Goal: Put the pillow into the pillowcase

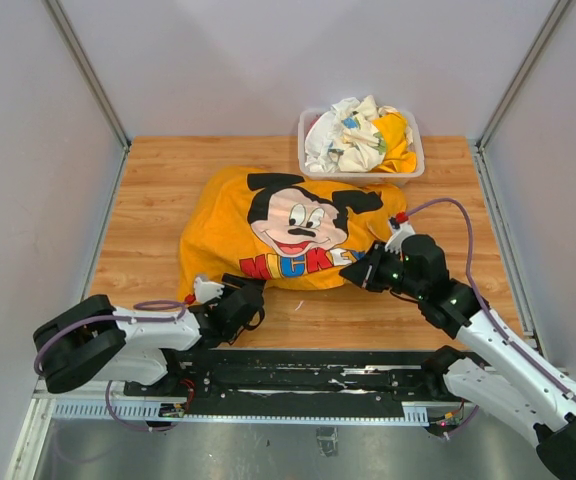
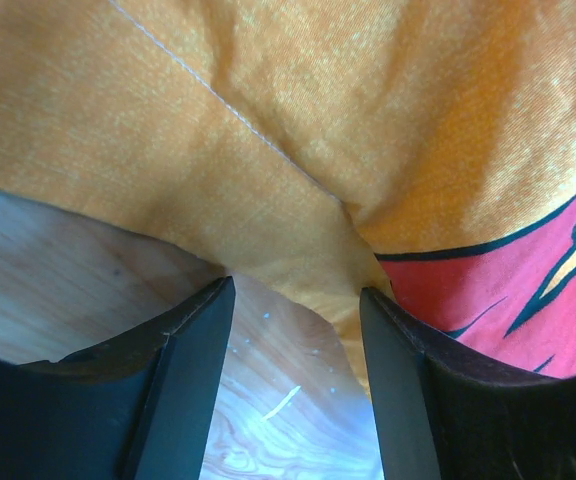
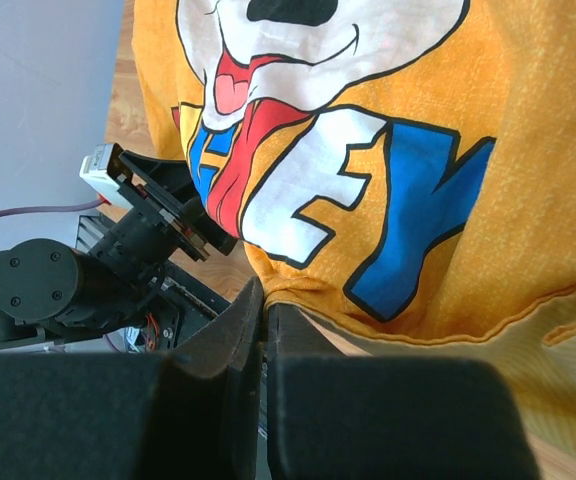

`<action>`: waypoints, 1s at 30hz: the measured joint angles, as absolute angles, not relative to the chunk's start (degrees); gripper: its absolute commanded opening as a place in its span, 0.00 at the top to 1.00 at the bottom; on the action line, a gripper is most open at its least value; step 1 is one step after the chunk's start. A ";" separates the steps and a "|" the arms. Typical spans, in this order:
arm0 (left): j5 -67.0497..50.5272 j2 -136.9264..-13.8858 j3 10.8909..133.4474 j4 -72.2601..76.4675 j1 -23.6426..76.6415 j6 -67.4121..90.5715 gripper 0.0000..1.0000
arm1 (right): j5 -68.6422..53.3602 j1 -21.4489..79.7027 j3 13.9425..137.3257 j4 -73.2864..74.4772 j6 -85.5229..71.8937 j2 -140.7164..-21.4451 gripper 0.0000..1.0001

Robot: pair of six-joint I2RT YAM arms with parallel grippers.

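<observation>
The soft orange-yellow pillowcase (image 1: 230, 228) lies puffed and wrinkled in the middle of the wooden bench (image 1: 148, 200), Mickey print upward; the left hand (image 2: 296, 300) is at its near left edge, black fingers apart, nothing between them. The right hand (image 3: 265, 305) is closed tight at the near right hem; whether it pinches cloth I cannot tell.

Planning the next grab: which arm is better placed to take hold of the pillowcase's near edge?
Probably left. The left gripper stands open with the pillowcase edge just ahead. The right gripper is shut at the hem and would need to open first.
</observation>
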State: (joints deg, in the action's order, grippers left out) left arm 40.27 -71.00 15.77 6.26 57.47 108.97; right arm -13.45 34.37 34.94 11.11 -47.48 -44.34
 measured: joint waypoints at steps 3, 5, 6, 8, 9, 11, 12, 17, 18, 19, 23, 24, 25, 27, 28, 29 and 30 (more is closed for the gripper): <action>40.27 -73.14 15.20 10.92 57.63 110.45 0.37 | -13.45 34.37 34.61 11.07 -47.48 -43.72 0.99; 40.64 -73.89 14.15 13.82 57.67 111.83 0.36 | -13.45 34.35 34.33 11.05 -47.48 -43.22 0.99; 40.88 -73.91 13.61 14.87 57.78 112.42 0.35 | -13.45 34.37 34.20 11.05 -47.48 -43.00 0.99; 41.23 -73.63 12.25 16.97 57.91 113.93 0.37 | -13.45 34.35 34.02 11.09 -47.48 -42.76 0.99; 41.34 -73.49 11.44 18.09 57.91 114.61 0.41 | -13.45 34.35 33.93 11.14 -47.48 -42.63 0.99; 41.69 -72.99 9.37 19.81 57.93 116.01 0.44 | -13.45 34.35 33.82 11.09 -47.48 -42.52 0.99; 41.95 -72.77 8.75 20.12 57.95 116.64 0.44 | -13.45 34.35 33.80 11.09 -47.48 -42.52 0.99; 42.52 -68.49 8.58 14.57 57.98 118.50 0.37 | -13.45 34.35 33.78 11.16 -47.48 -42.57 0.99; 42.57 -66.41 8.10 12.84 58.00 118.76 0.36 | -13.45 34.35 33.78 11.18 -47.51 -42.57 0.99; 42.57 -63.57 7.42 10.68 58.00 118.89 0.34 | -13.45 34.35 33.78 11.20 -47.48 -42.57 0.99; 43.11 -52.03 3.92 2.59 58.00 118.91 0.31 | -13.45 34.35 33.78 11.11 -47.51 -42.76 0.99; 43.31 -49.43 3.18 1.30 58.00 118.91 0.31 | -13.47 34.35 33.78 11.05 -47.48 -42.85 0.99; 43.46 -47.55 2.70 0.36 58.00 118.91 0.31 | -13.50 34.35 33.78 10.90 -47.51 -43.09 0.99; 43.81 -46.48 2.42 -0.64 58.00 118.91 0.31 | -13.61 34.35 33.78 10.59 -47.53 -43.77 0.99; 43.92 -46.74 2.44 -0.67 58.00 118.91 0.31 | -13.63 34.35 33.78 10.55 -47.53 -43.94 0.99; 44.16 -47.33 2.55 -0.60 58.02 118.91 0.31 | -13.74 34.35 33.78 10.57 -47.53 -44.18 0.99; 44.51 -48.34 2.79 -0.34 58.06 118.93 0.31 | -13.87 34.35 33.78 10.57 -47.53 -44.36 0.99</action>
